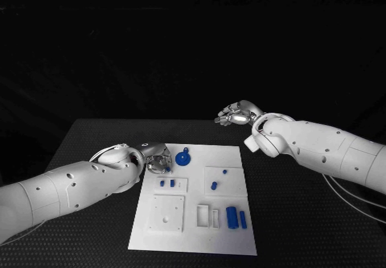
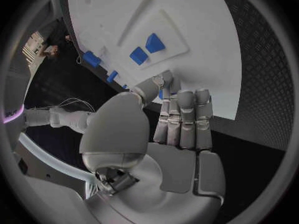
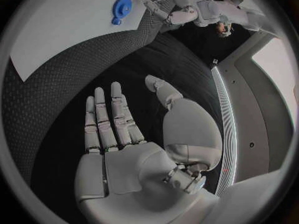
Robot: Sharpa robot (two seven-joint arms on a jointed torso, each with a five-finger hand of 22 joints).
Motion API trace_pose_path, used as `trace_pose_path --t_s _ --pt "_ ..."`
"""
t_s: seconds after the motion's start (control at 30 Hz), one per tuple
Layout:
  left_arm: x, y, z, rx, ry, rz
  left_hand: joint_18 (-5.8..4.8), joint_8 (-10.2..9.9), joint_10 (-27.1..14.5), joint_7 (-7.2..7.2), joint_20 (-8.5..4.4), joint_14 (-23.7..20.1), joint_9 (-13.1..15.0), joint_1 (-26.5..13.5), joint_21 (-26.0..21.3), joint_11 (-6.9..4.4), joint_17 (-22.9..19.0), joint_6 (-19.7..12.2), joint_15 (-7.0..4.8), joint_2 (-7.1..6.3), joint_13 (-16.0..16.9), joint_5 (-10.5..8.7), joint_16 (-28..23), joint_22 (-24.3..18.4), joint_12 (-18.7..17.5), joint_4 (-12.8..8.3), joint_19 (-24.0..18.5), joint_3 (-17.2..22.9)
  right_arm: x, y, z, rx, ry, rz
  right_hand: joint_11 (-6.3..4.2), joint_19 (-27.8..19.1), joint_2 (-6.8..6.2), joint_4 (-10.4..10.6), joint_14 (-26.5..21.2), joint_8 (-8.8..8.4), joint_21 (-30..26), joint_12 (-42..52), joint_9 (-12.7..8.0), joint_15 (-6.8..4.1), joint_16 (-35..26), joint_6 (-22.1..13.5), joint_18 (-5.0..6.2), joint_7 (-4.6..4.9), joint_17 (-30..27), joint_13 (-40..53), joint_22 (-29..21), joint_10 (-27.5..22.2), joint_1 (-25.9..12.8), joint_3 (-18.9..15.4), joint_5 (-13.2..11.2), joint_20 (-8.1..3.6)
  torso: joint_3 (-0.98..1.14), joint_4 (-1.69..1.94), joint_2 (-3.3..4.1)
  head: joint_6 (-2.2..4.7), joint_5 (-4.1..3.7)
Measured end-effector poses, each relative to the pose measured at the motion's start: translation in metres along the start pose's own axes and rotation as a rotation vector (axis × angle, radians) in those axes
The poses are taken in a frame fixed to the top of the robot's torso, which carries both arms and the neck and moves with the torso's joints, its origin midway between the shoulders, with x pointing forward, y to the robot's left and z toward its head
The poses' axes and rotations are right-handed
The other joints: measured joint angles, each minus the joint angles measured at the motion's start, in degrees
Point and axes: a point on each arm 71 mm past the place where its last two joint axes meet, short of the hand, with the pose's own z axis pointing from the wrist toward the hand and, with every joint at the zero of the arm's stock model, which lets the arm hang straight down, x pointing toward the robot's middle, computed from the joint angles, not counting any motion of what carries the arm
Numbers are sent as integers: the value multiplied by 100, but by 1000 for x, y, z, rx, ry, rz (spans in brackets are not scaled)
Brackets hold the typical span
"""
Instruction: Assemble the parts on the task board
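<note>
The white task board [image 1: 193, 237] lies in the middle of the black table. My left hand [image 1: 157, 160] hovers at the board's far left corner and pinches a small blue part [image 2: 161, 92] between thumb and a finger. A blue gear [image 1: 183, 159] lies flat on the board just right of that hand. The right wrist view shows the gear [image 3: 121, 7] and the left hand [image 3: 168, 7] apart from each other. My right hand [image 1: 236, 114] hangs past the board's far right corner, off the board, fingers stretched out and holding nothing [image 3: 118, 134].
On the board lie two small blue pieces [image 1: 167, 182] in a raised plate, a blue peg [image 1: 214, 185], a tiny blue piece [image 1: 223, 172] and two long blue pins [image 1: 235, 216]. A white square plate [image 1: 167, 213] sits at the near left.
</note>
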Motion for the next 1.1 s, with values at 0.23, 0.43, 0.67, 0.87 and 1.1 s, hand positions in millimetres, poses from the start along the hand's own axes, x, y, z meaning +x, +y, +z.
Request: trace_pose_path --t_s 0.23,0.43,0.67,0.87,1.1 --pt "0 0 0 -3 0 0 -1 0 0 0 0 0 -1 -22 0 0 0 0 0 6 0 0 0 0 0 0 0 0 0 0 0 1 0 0 0 0 0 0 0 0 0 0 -5 0 0 -1 0 1 0 -5 6 0 0 0 0 0 3 -3 -1 -2 9" --pt "0 1 -1 -4 0 0 -2 -1 0 1 0 0 -8 -35 0 0 5 -1 1 7 -1 0 0 -1 0 -1 0 0 0 -1 0 1 -1 -1 0 0 0 0 0 0 0 0 -5 0 0 -3 0 3 -5 -5 6 0 0 0 0 0 5 -7 0 10 9" --pt "0 2 -3 -4 -2 -2 -3 -5 0 1 0 -1 -7 -36 0 0 4 -1 1 6 -4 0 0 -1 0 -7 0 -7 0 -1 0 2 -1 0 0 0 0 0 0 0 0 0 -5 0 0 9 0 -9 -5 -10 5 0 0 0 0 0 3 -5 1 18 -3" --pt "0 1 -4 -3 -4 -3 -5 -12 3 1 0 -1 -7 -43 22 3 10 -1 1 -1 -4 0 23 -1 0 -22 0 7 0 -1 0 2 0 0 0 0 0 0 0 0 -23 0 -5 0 0 9 0 -9 -5 -10 11 0 0 0 0 0 1 -1 0 12 -9" --pt "0 0 -5 -1 -9 -5 -8 8 40 2 0 12 -6 -42 22 -2 10 -2 -11 -1 -10 -1 23 3 -1 -23 0 7 0 -1 0 2 1 0 0 0 0 0 0 0 -23 0 -5 0 0 9 0 -9 -10 -15 11 0 0 0 0 0 -3 0 0 20 -10"
